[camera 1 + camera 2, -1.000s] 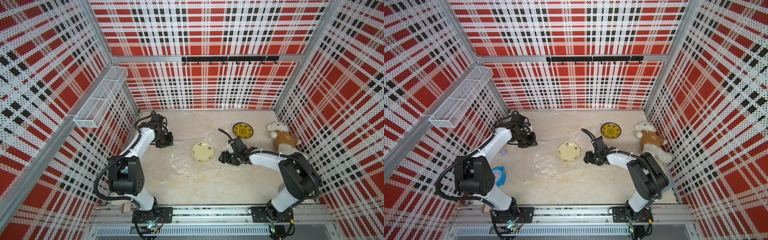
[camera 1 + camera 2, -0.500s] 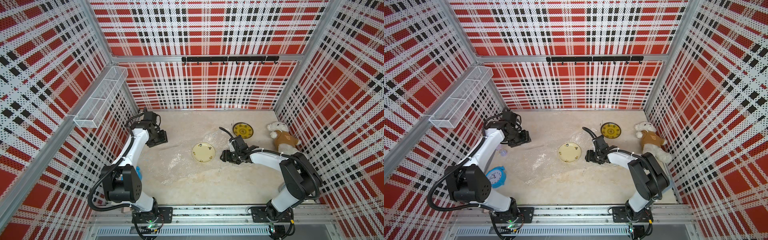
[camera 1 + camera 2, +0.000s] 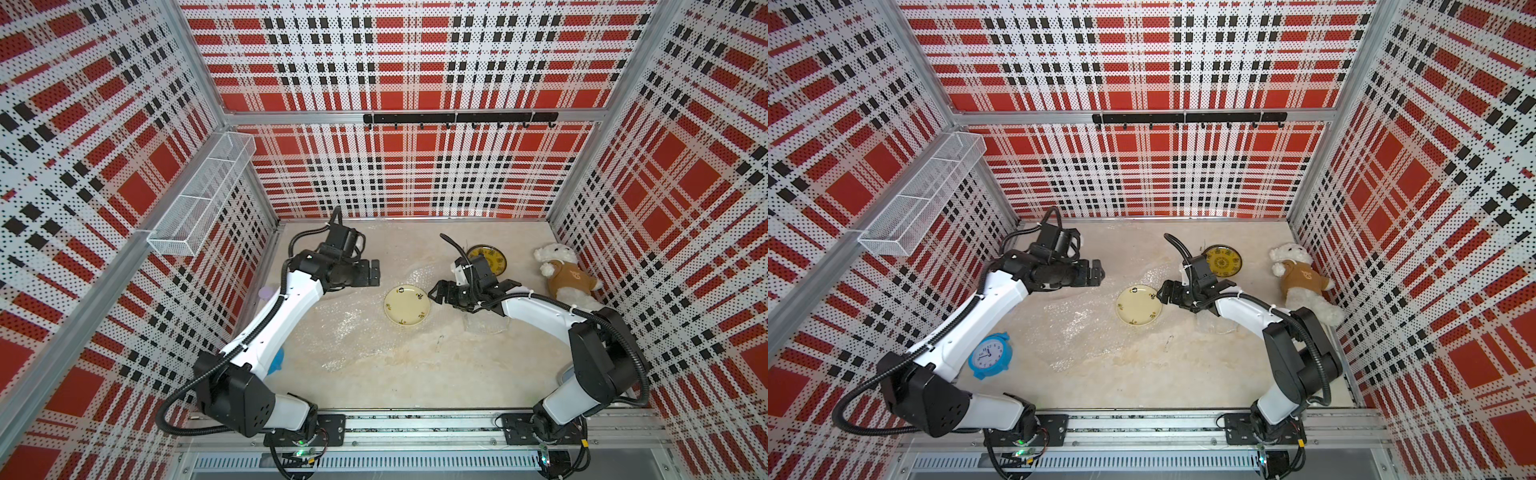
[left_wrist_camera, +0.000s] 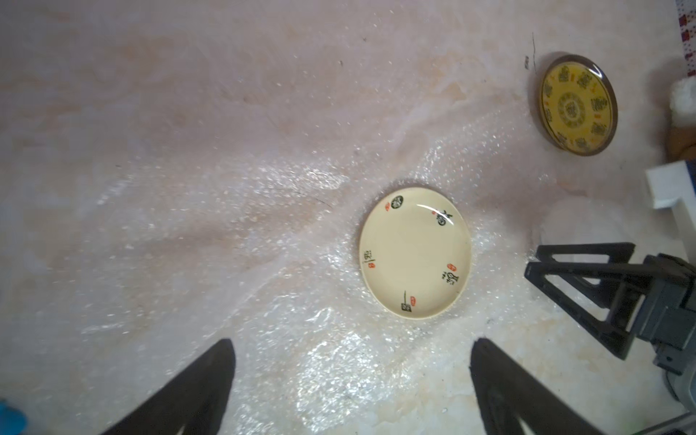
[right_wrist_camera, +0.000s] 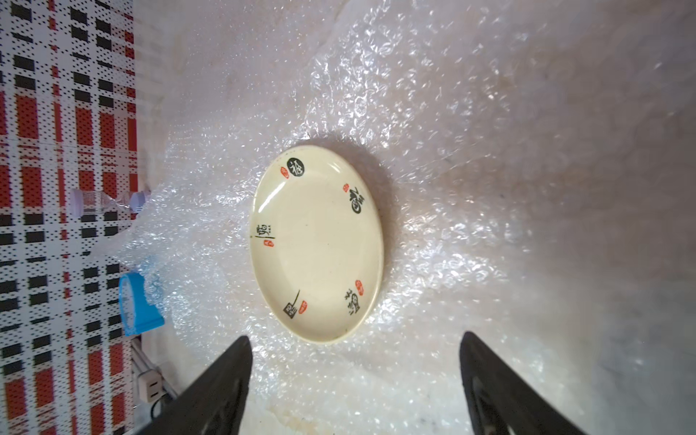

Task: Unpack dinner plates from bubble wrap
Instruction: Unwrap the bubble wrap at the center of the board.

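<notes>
Blue clock [image 3: 989, 355]: nearest to you, by the left arm's base, off the wrap's edge. It is no part of the job.
Bubble wrap [image 3: 345, 328]: lies opened out and rumpled over the middle of the floor. You should expect it to be light, limp and slick. Pinch a free edge, because it will likely drag whatever sits on it.
Cream plate [image 5: 316, 244]: face up and uncovered, resting on the wrap at mid-table. Treat it as stiff, glazed, slippery and breakable. The shallow rim is your only hold, so take it edge-on and lift gently.
Clear crumple [image 3: 486, 324]: sits under the right forearm. You cannot tell whether a plate is inside.
Right gripper [image 3: 438, 291]: jaws spread with nothing between them, just beside the cream plate's rim.
Left gripper [image 3: 374, 272]: jaws wide apart and empty, above the wrap's far side, near the plate but clear of it.
Dark-rimmed plate [image 4: 578, 105]: yellow, patterned, bare on the floor beyond the right gripper, off the wrap. It looks just as fragile, so leave it.
Teddy bear [image 3: 565, 278]: farthest right, against the wall.
</notes>
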`<state>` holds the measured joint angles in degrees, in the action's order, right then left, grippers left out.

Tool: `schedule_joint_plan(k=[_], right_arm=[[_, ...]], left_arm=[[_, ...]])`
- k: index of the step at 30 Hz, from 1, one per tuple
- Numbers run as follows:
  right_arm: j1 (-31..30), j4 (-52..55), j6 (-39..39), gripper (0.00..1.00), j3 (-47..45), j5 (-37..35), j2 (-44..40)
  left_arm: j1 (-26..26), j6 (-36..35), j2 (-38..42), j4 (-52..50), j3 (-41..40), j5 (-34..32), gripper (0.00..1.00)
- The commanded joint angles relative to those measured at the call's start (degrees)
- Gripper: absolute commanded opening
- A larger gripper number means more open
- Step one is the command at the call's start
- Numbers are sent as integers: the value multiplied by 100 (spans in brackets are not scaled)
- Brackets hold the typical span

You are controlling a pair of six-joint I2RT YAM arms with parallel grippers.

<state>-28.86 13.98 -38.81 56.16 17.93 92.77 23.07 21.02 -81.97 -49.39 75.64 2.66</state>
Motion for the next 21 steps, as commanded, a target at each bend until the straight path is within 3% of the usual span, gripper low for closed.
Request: schedule_joint_plan(k=[1, 8, 11, 21], right_arm=[[-53, -208, -215, 90, 176, 84, 164], [-100, -385, -76, 100, 118, 199, 314], [-111, -354, 32, 100, 130, 241, 313], [-111, -264, 106, 100, 75, 104, 195]], left_arm=[[119, 412, -129, 825, -267, 225, 99], [336, 548, -415, 1517, -811, 357, 99], [320, 621, -431, 1905, -1047, 600, 99], [358, 654, -512, 2092, -1104, 546, 99]])
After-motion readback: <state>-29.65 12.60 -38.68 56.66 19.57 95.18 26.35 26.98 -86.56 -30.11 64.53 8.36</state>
